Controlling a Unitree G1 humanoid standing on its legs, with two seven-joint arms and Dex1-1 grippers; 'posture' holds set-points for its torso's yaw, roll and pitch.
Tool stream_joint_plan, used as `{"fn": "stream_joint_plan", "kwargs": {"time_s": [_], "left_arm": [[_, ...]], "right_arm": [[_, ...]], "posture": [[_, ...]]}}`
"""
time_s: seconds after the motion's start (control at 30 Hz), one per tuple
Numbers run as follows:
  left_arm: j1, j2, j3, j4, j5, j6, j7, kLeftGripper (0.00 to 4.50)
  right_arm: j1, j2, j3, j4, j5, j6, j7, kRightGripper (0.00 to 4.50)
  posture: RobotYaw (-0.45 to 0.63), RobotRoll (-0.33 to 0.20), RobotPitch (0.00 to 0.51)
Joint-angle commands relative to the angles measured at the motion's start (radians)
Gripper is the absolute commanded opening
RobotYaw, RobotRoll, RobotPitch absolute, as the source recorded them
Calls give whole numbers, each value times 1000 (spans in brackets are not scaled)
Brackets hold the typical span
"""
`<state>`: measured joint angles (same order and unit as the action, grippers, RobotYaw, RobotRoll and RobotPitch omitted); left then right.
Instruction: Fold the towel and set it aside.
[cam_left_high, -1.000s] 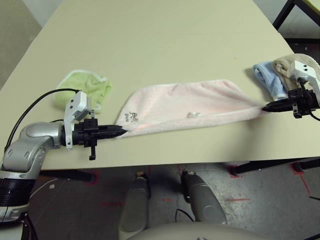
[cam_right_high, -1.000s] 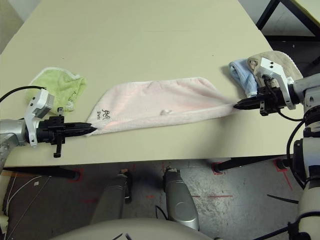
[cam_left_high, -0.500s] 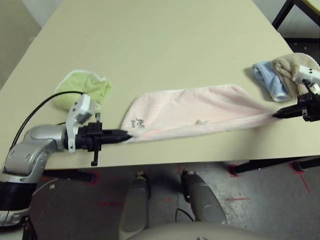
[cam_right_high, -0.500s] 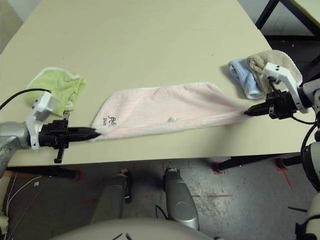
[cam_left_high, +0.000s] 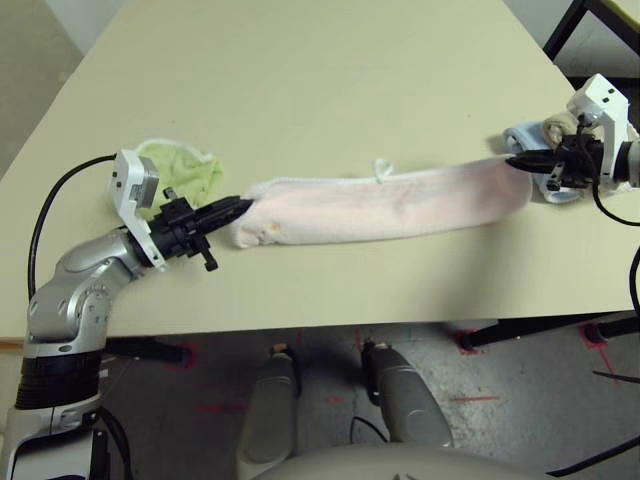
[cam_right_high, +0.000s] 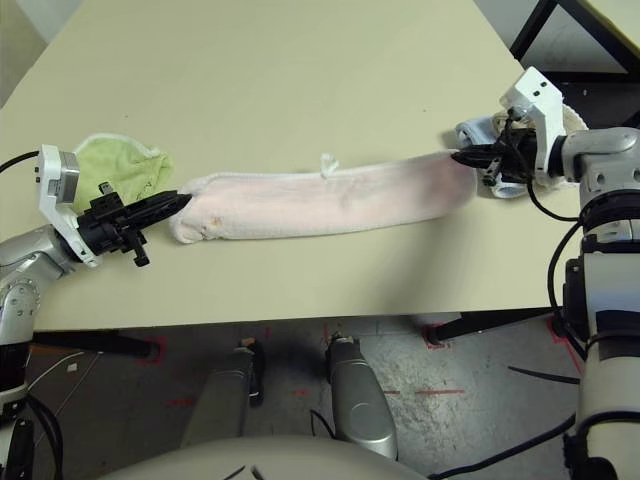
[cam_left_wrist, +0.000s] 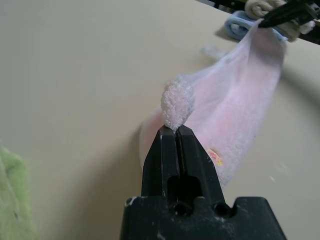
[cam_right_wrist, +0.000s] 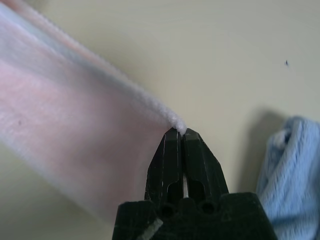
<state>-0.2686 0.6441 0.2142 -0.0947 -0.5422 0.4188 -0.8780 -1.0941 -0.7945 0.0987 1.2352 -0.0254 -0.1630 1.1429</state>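
Pale pink terry towel (cam_left_high: 385, 203) lies stretched as a long band across the beige desk (cam_left_high: 330, 80), lengthwise fold mid-way by the look of it. Left hand (cam_left_high: 238, 204) clamped shut on the towel end beside the lime-green cloth (cam_left_high: 185, 170); right hand (cam_left_high: 516, 163) pinched closed on the opposite corner, next to the light blue cloth (cam_right_high: 478, 133). Two-end grip keeps the fabric taut so edges line up

A beige tabletop (cam_left_high: 330, 90) fills most of the scene. Below its near edge, toward 6 o'clock, lies grey floor (cam_left_high: 480, 400) with red marks (cam_left_high: 470, 343). A black frame (cam_left_high: 575, 25) stands at 2 o'clock.
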Motion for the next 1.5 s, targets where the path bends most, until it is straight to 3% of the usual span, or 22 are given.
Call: {"fn": "stream_joint_plan", "kwargs": {"time_s": [0.03,0.2,0.27,0.37,0.47,0.63,0.77,1.13,1.3,1.4,1.5], "left_arm": [[7,-7,-31,19,41,-17,13,19],[0,-1,-59,32,74,-12,23,19],[-1,6,-67,30,79,2,23,444],[1,12,-63,20,85,10,28,1410],[9,43,-60,-28,92,29,32,2491],[8,60,-34,-133,26,97,36,4488],[34,76,-14,-203,-24,138,15,4488],[10,83,-40,-187,-22,133,3,4488],[10,77,-34,-237,-80,154,-21,4488],[14,79,-26,-294,-155,175,-56,4488],[6,95,-19,-297,-168,172,-69,4488]], "right_arm": [[-18,13,-1,33,-45,-6,-68,0],[-36,46,-3,49,-83,4,-161,0],[-41,58,-12,50,-78,14,-155,555],[-56,66,-52,46,-41,45,-126,1532],[-112,63,-178,54,73,230,-125,2593],[-157,-1,-241,40,113,446,-77,4500],[-142,-56,-256,11,129,557,-9,4500],[-34,-79,-196,-93,95,523,46,4500],[-24,-112,-189,-144,120,773,114,4500],[37,-151,-179,-214,131,949,145,4500],[97,-159,-203,-288,160,1056,110,4500]], "posture": [[87,0,178],[89,0,178],[91,0,179],[91,0,179],[90,0,181],[89,0,185],[81,0,194],[51,0,194],[50,0,196],[45,0,199],[43,0,201]]}}
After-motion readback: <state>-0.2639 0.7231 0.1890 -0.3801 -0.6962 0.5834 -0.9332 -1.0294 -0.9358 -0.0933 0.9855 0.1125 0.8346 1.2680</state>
